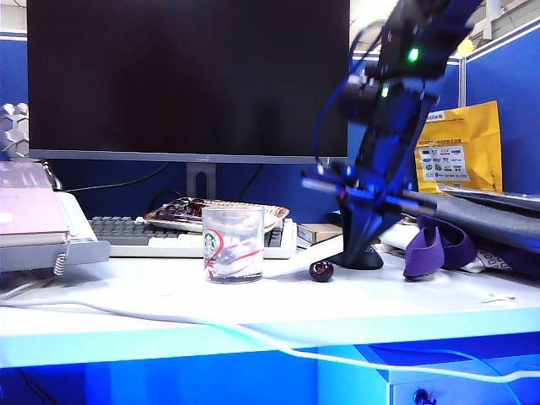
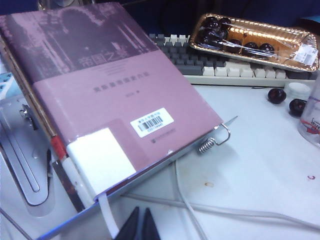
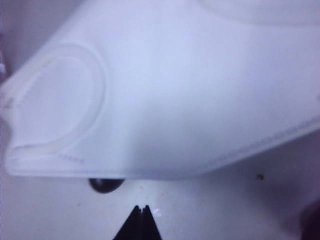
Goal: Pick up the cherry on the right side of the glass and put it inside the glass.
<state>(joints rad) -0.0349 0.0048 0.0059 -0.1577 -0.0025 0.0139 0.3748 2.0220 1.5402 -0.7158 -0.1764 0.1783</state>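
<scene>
The glass (image 1: 233, 245), a short clear tumbler with a green logo and red markings, stands on the white table in front of the keyboard. The cherry (image 1: 321, 271), small, dark and glossy, lies on the table just right of it. My right gripper (image 1: 358, 245) points down, shut and empty, a little right of and behind the cherry. In the right wrist view its tips (image 3: 141, 208) are pressed together over bare table, and the cherry (image 3: 106, 184) peeks out from under a white mask's edge. My left gripper (image 2: 141, 220) is shut and empty by a book, and only the glass's edge (image 2: 312, 120) shows.
A white mask (image 3: 165, 95) lies by the cherry. A black mouse (image 1: 368, 257) and purple cloth (image 1: 437, 245) sit right of it. Keyboard (image 1: 160, 238), wrapped tray of cherries (image 2: 255, 40), monitor (image 1: 187, 80) and a pink book (image 2: 100, 95) are behind and left. Two loose cherries (image 2: 276, 95) lie near the glass. A white cable (image 1: 169, 321) crosses the front.
</scene>
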